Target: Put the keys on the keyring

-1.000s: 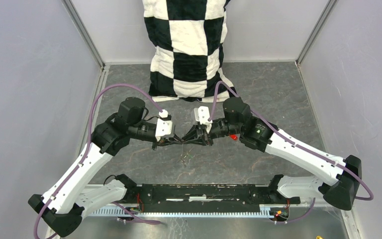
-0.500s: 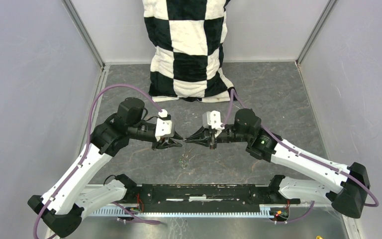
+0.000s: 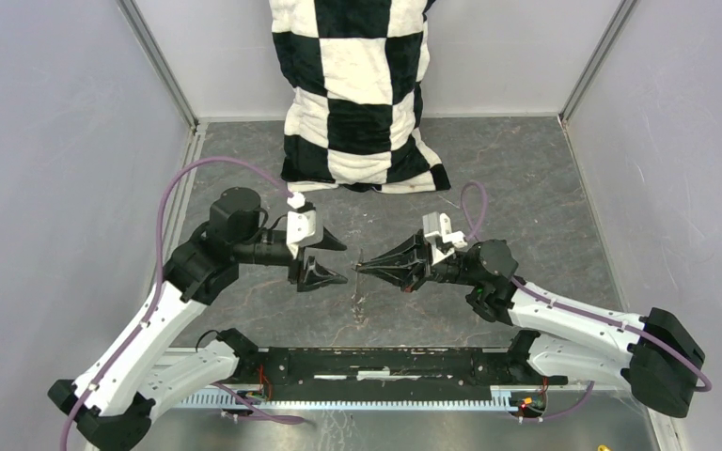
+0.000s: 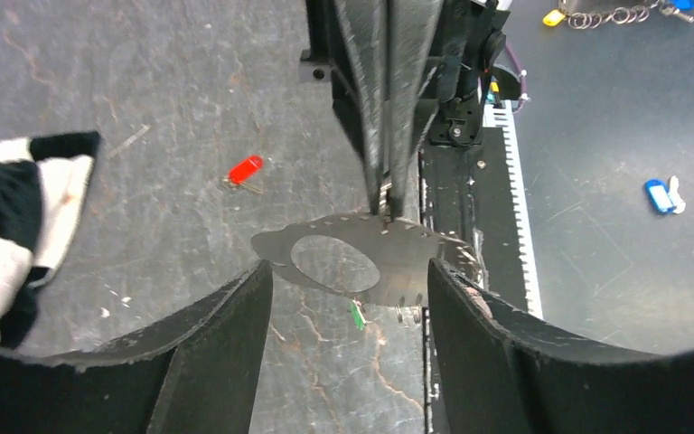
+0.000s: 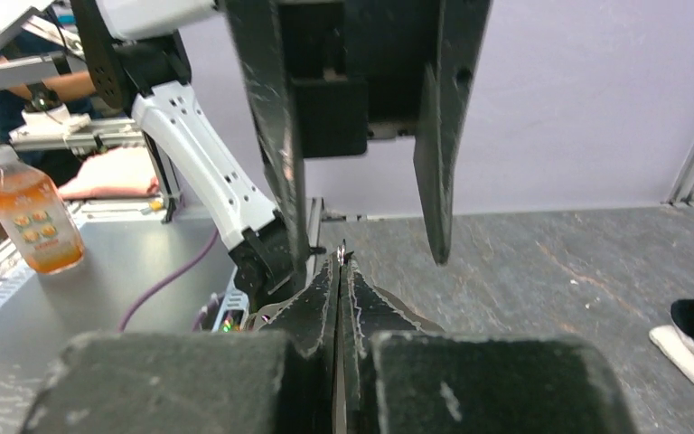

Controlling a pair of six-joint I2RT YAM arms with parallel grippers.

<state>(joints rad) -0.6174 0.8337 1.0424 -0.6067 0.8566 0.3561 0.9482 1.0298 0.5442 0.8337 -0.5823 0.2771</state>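
Observation:
My right gripper (image 3: pixel 365 268) is shut on the keyring (image 3: pixel 357 284), a thin metal plate with an oval hole hanging below its tips. In the right wrist view a sliver of the plate (image 5: pixel 342 247) pokes out between the closed jaws of the right gripper (image 5: pixel 340 262). The green key (image 4: pixel 357 314) dangles under the plate beside small metal links (image 4: pixel 407 313). The red key (image 4: pixel 246 169) lies on the table, apart from the ring. My left gripper (image 3: pixel 327 258) stands open just left of the ring, touching nothing. In its own wrist view the left gripper (image 4: pixel 348 271) faces the right gripper's tips (image 4: pixel 387 194).
A black-and-white checkered cloth (image 3: pixel 362 85) lies at the back of the table. Grey walls close in both sides. The black mounting rail (image 3: pixel 367 362) runs along the near edge. Off the table are an orange bottle (image 5: pixel 32 217) and a blue tag (image 4: pixel 658 194).
My left gripper has opened. The right gripper has shut on the keyring and pulled it slightly to the right. The arms' tips no longer meet.

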